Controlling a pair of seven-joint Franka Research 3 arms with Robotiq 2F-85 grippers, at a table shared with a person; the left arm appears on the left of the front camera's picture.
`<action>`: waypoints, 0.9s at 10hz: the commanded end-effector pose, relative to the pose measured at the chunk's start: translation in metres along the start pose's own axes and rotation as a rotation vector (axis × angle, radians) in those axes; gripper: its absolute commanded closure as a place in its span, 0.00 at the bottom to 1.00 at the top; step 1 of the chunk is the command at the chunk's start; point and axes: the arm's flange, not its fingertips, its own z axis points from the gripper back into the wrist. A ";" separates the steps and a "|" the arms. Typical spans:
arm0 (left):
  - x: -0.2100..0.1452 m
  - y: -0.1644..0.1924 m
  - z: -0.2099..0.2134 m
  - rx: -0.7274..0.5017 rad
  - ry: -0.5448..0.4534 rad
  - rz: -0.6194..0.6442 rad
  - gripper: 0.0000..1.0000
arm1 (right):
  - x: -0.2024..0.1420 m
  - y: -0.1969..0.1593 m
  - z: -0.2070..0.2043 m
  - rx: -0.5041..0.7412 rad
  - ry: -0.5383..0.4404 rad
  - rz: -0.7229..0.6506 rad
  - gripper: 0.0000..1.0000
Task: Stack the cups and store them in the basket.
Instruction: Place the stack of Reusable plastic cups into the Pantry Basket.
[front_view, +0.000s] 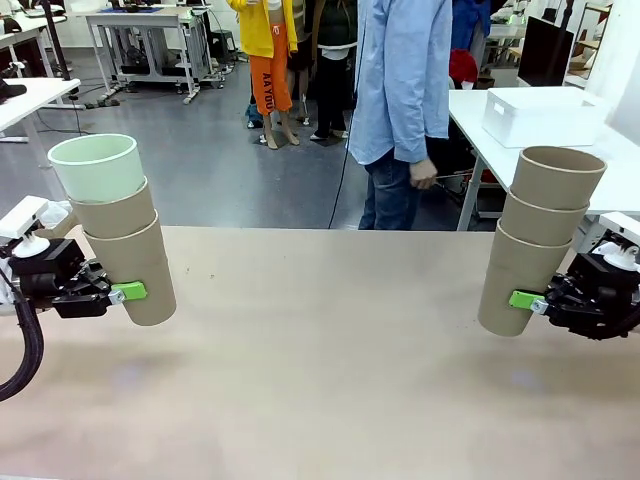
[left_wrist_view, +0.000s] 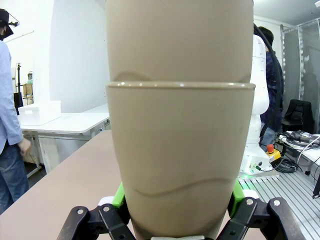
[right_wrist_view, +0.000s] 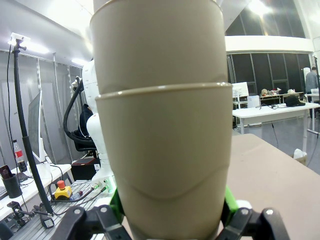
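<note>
Now each tool is closed on the bottom cup of a three-high stack: the left tool (front_view: 130, 290) carries two tan cups (front_view: 125, 240) topped by the mint cup (front_view: 98, 167), and the right tool (front_view: 520, 298) holds an all-tan stack (front_view: 540, 240). Both stacks are held well apart above opposite ends of the bench (front_view: 320, 350), mouths up and leaning outward, with nothing between them. The basket (front_view: 545, 115) sits on a far white table (front_view: 465, 110), nearer the right arm.

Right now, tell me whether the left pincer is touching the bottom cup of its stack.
Touching. In the left wrist view the left pincer's green pads press both sides of the bottom tan cup, no gap showing.
</note>
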 end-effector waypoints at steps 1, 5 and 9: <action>0.005 -0.002 0.000 -0.001 -0.008 -0.009 0.14 | 0.003 0.000 -0.002 0.005 0.000 0.005 0.14; 0.005 -0.002 0.000 -0.001 -0.008 -0.009 0.14 | 0.003 0.000 -0.002 0.005 0.000 0.005 0.14; 0.005 -0.002 0.000 -0.001 -0.008 -0.009 0.14 | 0.003 0.000 -0.002 0.005 0.000 0.005 0.14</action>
